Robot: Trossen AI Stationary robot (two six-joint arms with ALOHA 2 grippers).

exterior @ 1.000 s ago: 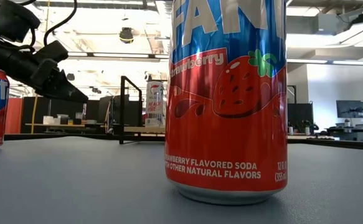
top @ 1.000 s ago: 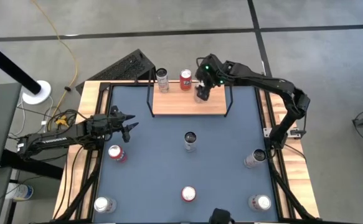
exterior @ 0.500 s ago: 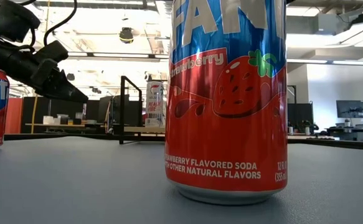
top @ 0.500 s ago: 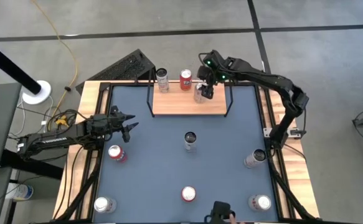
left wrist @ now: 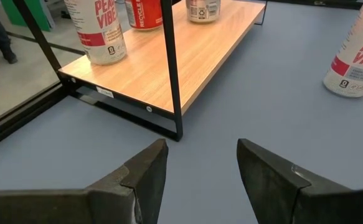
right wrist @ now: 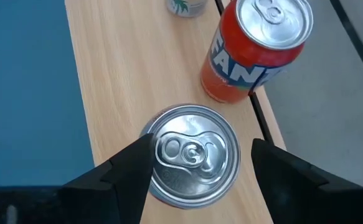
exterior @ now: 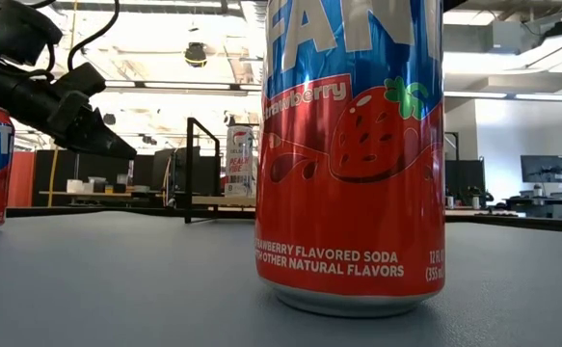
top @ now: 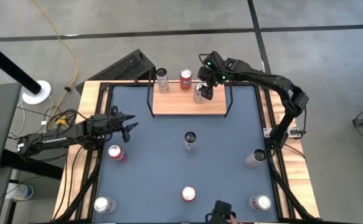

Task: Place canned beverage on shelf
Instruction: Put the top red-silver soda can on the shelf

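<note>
Right wrist view puts me directly over a silver-topped can (right wrist: 192, 154) standing on the shelf (right wrist: 116, 81), my right gripper (right wrist: 197, 171) straddling it with a finger on each side. I can see slivers of wood between can and fingers, so I can't call it a firm grip; jaws wide, around the can. Just beside it on the board sits an orange soda can (right wrist: 256, 46), and another can's base peeks in farther along. From the high view, that's three cans in a row on the shelf at the table's far edge. My left gripper (left wrist: 200, 168) waits above the blue mat (top: 169, 155) on the left side, jaws apart, nothing between them. Spread over the mat: a dark-topped can (top: 190, 140) mid-table, a red can (top: 116, 153) near my left arm, more along the near edge.
</note>
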